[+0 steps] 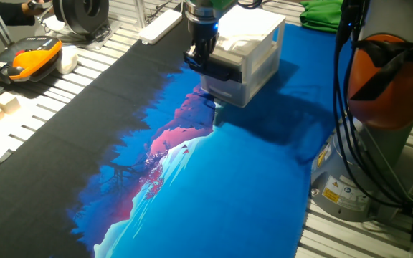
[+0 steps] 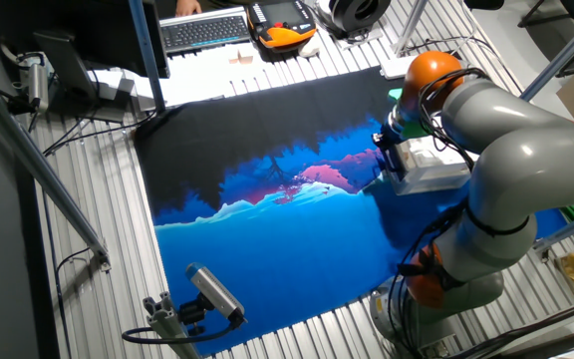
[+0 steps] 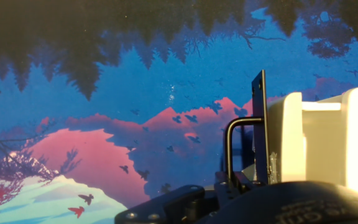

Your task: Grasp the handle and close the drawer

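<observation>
- Shallow white plastic drawer (image 1: 229,91) of small white cabinet (image 1: 253,44): interior not visible in any view.
- Black bar handle (image 3: 232,146) on drawer front: clear only in hand view.
- Black two-finger gripper (image 1: 208,66) at drawer front; fingers nearly closed.
- Blue mountain-print mat (image 1: 214,186) under cabinet.

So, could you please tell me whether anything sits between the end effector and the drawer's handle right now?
Nothing visible does. The end effector is already at the front of the drawer, and in the hand view the handle stands right beside it with only the printed mat behind.
</observation>
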Robot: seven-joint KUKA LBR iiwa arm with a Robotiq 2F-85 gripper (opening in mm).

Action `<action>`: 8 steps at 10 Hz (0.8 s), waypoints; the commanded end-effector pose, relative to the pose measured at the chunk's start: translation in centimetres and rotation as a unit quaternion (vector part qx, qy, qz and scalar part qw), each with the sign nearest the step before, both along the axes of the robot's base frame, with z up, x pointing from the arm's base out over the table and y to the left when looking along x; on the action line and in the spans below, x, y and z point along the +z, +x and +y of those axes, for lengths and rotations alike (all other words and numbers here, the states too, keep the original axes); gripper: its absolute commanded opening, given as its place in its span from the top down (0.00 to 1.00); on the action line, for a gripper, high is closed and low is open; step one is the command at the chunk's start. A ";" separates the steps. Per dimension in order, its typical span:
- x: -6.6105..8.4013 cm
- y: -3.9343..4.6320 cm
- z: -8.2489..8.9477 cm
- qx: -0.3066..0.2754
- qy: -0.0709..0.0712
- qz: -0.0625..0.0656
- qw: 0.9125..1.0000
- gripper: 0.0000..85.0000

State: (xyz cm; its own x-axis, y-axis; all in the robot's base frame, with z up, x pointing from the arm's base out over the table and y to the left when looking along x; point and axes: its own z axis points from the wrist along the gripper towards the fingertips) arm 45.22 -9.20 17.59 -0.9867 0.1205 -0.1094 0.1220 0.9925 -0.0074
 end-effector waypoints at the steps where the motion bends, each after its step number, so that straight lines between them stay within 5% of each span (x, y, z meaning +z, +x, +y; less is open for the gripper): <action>1: 0.0 -0.08 -0.1 0.001 0.000 0.000 1.000 1.00; 8: 0.0 -0.74 -0.5 0.010 -0.001 0.001 1.000 1.00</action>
